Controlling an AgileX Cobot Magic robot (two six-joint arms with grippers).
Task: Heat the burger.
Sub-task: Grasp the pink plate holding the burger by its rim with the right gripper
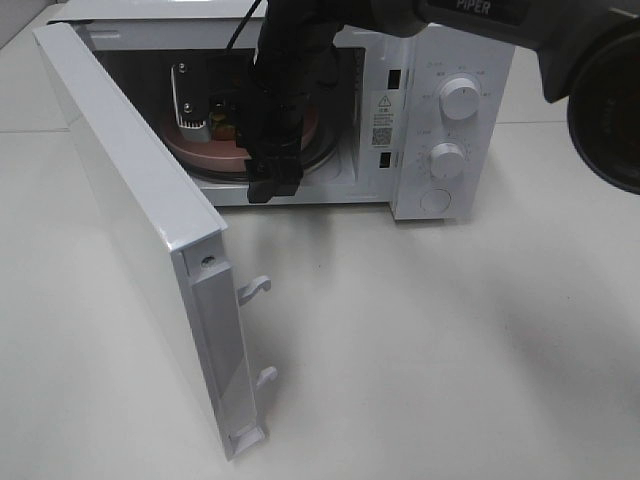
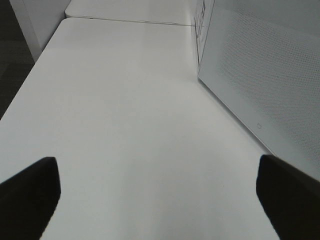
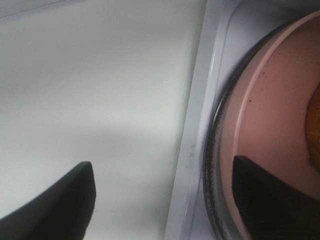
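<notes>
The burger sits on a pink plate inside the open microwave, mostly hidden by my right arm. An orange sliver of its bun shows in the right wrist view. My right gripper hangs at the front of the cavity. Its jaws stand wide open, one finger over the pink plate and the other outside the sill; they hold nothing. My left gripper is open over bare table, beside the microwave's open door, and is out of the high view.
The microwave door swings far out to the front left, with its latch hooks sticking out to the right. Two knobs sit on the right-hand panel. The plate rests on a glass turntable.
</notes>
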